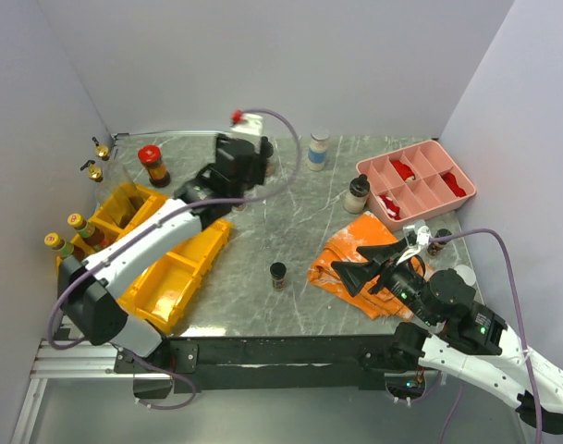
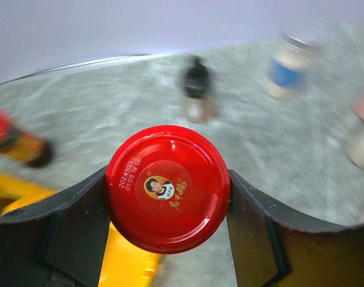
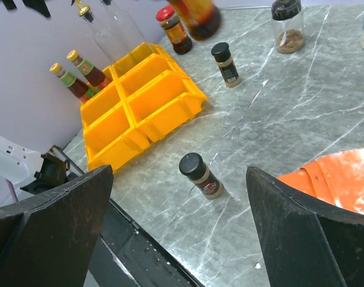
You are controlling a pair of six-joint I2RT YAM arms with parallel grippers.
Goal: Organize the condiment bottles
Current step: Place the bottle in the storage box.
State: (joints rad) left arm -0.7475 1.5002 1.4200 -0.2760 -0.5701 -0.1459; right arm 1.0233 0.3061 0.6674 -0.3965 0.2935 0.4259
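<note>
Left gripper point(image 2: 168, 196): matte black fingers point(image 2: 77, 224) clamped at middling width on either side of the red-lidded jar point(image 2: 168, 188). Its lid is round, glossy and printed with a small portrait. It hangs clear toward 11 o'clock above the grey veined marble tabletop point(image 1: 309, 217). Right gripper point(image 3: 179, 170): jaws spread wide and holding nothing, at 5 o'clock over a crumpled orange cloth point(image 1: 350, 250). A small black-capped shaker point(image 1: 278, 275) stands alone at 6 o'clock. Moulded yellow plastic bins point(image 1: 184, 268) are at 8 o'clock, with two yellow-capped bottles point(image 1: 78, 227) just beyond them at 9. A blue-labelled jar point(image 1: 318, 148) is at 12 o'clock, and a pink divided tray point(image 1: 406, 151) at 2.
</note>
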